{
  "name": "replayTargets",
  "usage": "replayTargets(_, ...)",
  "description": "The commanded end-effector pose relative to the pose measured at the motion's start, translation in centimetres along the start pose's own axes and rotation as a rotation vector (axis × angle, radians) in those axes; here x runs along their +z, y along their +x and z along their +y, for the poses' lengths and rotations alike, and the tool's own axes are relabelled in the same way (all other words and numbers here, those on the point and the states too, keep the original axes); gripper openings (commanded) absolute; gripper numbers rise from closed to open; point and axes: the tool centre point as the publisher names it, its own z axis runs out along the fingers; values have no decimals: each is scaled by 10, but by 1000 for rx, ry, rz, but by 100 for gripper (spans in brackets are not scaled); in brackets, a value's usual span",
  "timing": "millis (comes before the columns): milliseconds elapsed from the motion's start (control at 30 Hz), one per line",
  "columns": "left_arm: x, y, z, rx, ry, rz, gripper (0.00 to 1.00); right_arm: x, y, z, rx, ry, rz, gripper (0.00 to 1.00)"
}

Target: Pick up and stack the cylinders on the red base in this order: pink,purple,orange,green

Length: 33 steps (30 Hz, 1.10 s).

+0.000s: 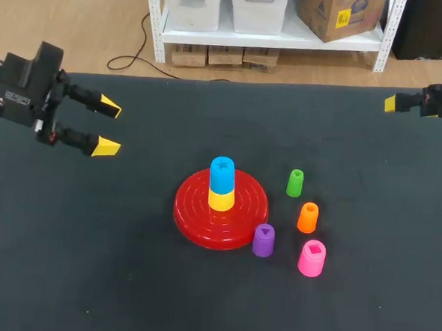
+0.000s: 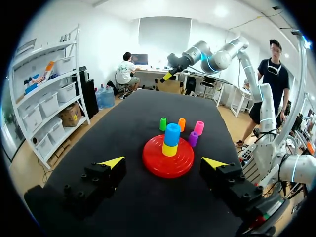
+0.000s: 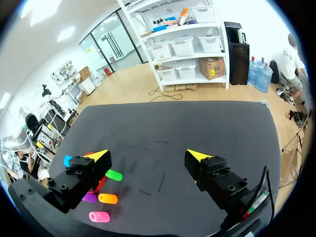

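Nearest the head camera stands the pink plastic cylinder (image 1: 312, 259), upright on the black cloth table (image 1: 86, 277), open top up, long axis vertical. It is first in the order and is untouched. With it are 3 more small plastic cylinders, also upright and each apart from the others: purple cylinder (image 1: 264, 240) just beside the rim of the round red plastic base (image 1: 188, 212), orange cylinder (image 1: 308, 217) behind the pink one, green cylinder (image 1: 295, 183) furthest back. All 4 sit on my right of the base. The base peg already carries a yellow cylinder (image 1: 220, 200) with a blue cylinder (image 1: 222, 174) on top, so I judge pink must seat on the blue one. Left gripper (image 1: 109, 127) hangs over the far left of the table, fingers spread wide, nothing between them, well apart from everything. Right gripper (image 3: 148, 157) is out at the far right corner, fingers likewise wide and empty. From its wrist view the group lies off beside 1 finger, not ahead between the 2, and pink is the lowest of the 4 in it. Call: none of the 4 steps is done. The right arm is the nearer to pink, with no base or stack in its way, while the left would have to reach across both. The move needs the right gripper brought above pink and lowered straight along that vertical axis, keeping clear of orange and purple close by.
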Motion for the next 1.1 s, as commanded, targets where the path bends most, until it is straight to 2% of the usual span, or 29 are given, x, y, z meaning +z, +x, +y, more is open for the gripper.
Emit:
replayTargets(33, 0, 1, 1, 1, 1, -2, 100, 0, 0, 0, 0, -2, 0, 100)
replayTargets(533, 0, 1, 1, 1, 1, -2, 100, 0, 0, 0, 0, -2, 0, 100)
replayTargets(667, 0, 1, 1, 1, 1, -2, 100, 3, 15, 38, -72, -2, 66, 100)
replayTargets(800, 0, 1, 1, 1, 1, -2, 100, 7, 32, 67, -160, 72, 135, 100)
replayTargets(933, 0, 1, 1, 1, 1, -2, 100, 9, 52, 90, -248, 138, 211, 100)
replayTargets(1100, 0, 1, 1, 1, 1, -2, 100, 7, 83, 116, -354, 162, 301, 100)
